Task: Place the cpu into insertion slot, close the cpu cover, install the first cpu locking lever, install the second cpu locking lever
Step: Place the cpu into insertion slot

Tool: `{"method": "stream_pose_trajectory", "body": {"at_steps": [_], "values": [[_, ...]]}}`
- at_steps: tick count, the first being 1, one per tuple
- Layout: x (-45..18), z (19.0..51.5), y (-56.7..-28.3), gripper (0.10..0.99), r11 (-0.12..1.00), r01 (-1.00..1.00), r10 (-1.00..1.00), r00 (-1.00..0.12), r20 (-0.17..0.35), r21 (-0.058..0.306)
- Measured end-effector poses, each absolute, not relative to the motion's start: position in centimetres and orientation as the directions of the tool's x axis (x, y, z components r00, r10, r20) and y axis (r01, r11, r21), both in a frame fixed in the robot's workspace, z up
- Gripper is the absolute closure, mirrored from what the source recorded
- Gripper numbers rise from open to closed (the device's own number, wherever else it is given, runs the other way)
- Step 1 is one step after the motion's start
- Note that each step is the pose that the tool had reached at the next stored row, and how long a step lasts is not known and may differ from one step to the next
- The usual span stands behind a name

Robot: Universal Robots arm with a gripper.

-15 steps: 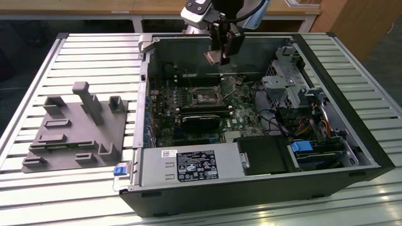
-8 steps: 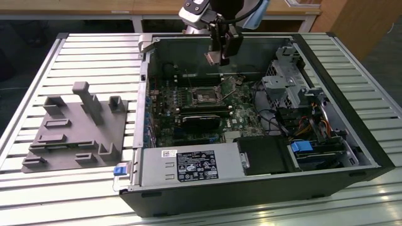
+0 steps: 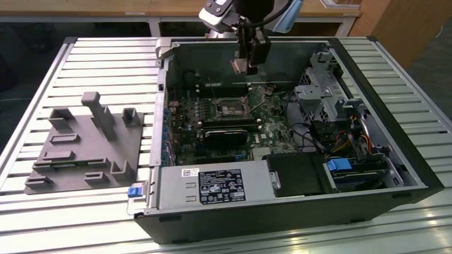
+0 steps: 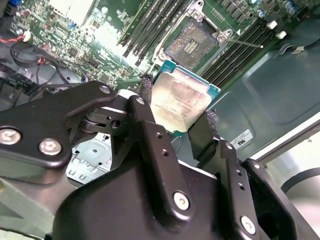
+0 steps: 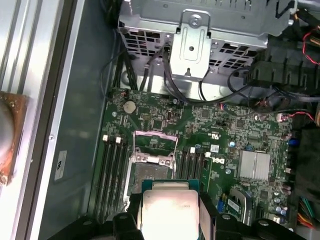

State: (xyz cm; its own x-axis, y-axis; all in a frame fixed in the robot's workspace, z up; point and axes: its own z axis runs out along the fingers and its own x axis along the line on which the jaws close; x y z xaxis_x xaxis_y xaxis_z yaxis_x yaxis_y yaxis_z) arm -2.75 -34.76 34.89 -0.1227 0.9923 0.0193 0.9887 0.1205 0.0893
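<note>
Computer case (image 3: pixel 282 225): lies open on its side, with the gripper (image 3: pixel 249 62) raised above its interior near the rim.

Circuit board (image 3: pixel 276 135): green, on the case floor well below the gripper.

Gripper, second wrist view (image 4: pixel 177 102): its black fingers (image 4: pixel 150 130) are pinching the cpu by two opposite edges.

Memory slots (image 5: pixel 114 170): long black rows on either side of the socket, below the fingertips.

Cpu cover (image 5: pixel 155 145): thin silver frame with a square window, swung up off the socket, on the socket's far side from the fingertips.

Insertion slot (image 5: pixel 150 172): dark square with a shiny metal rim, uncovered and unoccupied. It lies below the gripper, just beyond the held chip in both wrist views (image 4: pixel 192 45).

Cpu (image 4: pixel 177 102): flat square chip clamped between the fingertips, clear of the board. Its top plate is pale silver-grey, faintly scuffed, and sits on a teal-green border with stepped corners. In the first wrist view (image 5: pixel 167 207) it appears bright and washed out.
</note>
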Motion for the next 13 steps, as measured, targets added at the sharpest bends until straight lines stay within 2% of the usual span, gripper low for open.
{"method": "stream_pose_trajectory", "body": {"at_steps": [13], "values": [[-2.8,33.8,-34.7,0.549,0.029,0.996,0.999,-0.031,0.019,0.089]]}}
